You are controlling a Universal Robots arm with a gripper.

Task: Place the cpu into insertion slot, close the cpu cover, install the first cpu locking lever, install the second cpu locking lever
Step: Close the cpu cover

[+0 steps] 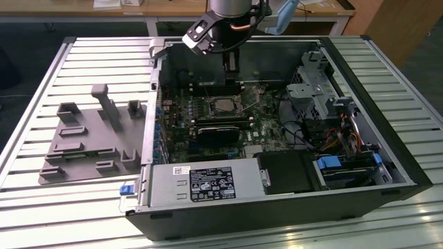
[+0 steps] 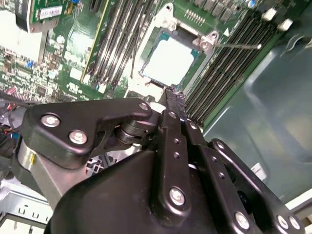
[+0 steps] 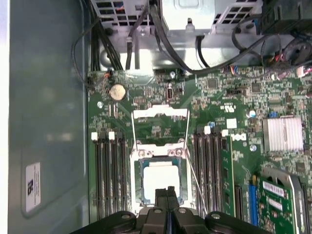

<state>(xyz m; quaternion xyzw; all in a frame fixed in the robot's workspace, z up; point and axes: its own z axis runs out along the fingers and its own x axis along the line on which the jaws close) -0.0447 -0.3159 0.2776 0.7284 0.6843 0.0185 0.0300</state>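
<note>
Hovering inside an open desktop computer, the arm's black two-fingered gripper [image 3: 167, 190] holds its fingers pressed together with nothing between them, the tips at the edge of the cpu [image 3: 160, 176], a flat square chip with a pale silver top. The chip lies seated in the insertion slot [image 3: 138, 183], a square dark-framed socket on the green circuit board [image 3: 146, 95]. Just beyond the socket, the cpu cover [image 3: 160, 113], a thin silver metal frame with a square window, is swung open. In the second wrist view a thin wire locking lever [image 2: 236, 45] stands free beside the socket, across a bank of long black memory slots [image 3: 209, 165].

In the exterior view the black tower case [image 1: 277, 218] lies on its side on a slatted metal table [image 1: 69, 207]. A grey box-shaped power supply [image 1: 201, 184] sits at six o'clock of the socket and a grey metal drive cage [image 1: 318, 93] at three o'clock. A grey moulded fixture block [image 1: 90, 150] rests on the table at nine o'clock of the case, and a wooden desk [image 1: 173, 8] stands at twelve o'clock.
</note>
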